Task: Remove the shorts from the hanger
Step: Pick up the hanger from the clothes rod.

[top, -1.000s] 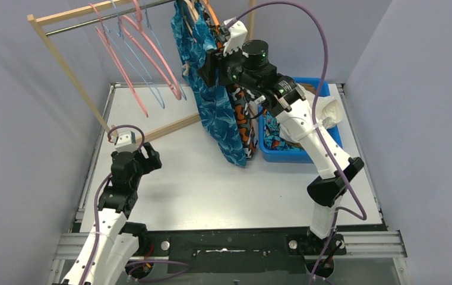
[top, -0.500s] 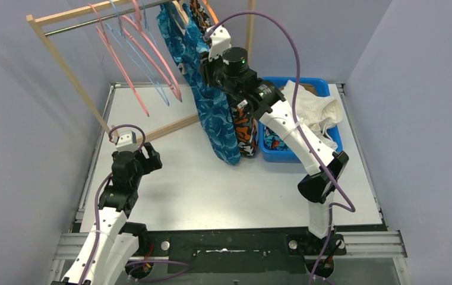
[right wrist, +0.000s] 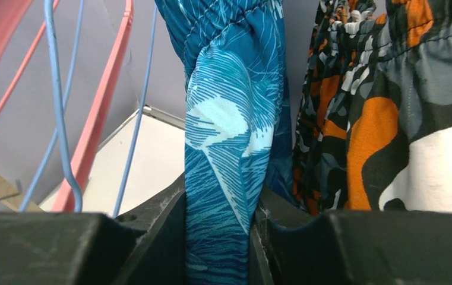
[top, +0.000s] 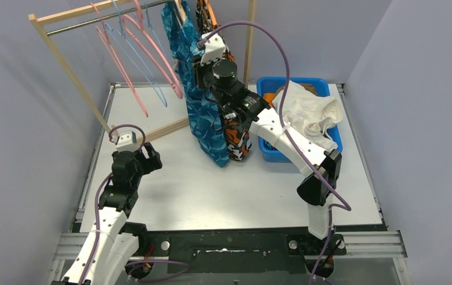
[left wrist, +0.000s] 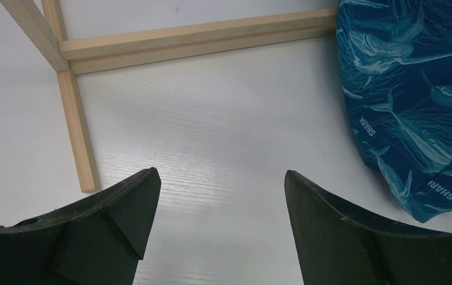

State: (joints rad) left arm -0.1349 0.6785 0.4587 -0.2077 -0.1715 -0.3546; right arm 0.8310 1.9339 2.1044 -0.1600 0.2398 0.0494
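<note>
A gathered fold of the teal shark-print shorts, hanging on the clothes rack beside the camouflage shorts, is being pinched by the right gripper. The fabric is being judged light, limp and slippery, and a hold near the waistband is being advised. The left gripper is being held spread over the table.

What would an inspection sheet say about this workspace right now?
Surface: white table.
Job's things: teal shark-print shorts and camouflage shorts hang from the wooden rack; white shorts lie in the blue bin.
Clutter: empty pink hangers and blue hangers on the rack.
Grippers: right gripper shut on the teal shark-print shorts; left gripper open above the table.
Cables: purple cables loop along both arms.
Surroundings: plain grey walls.
</note>
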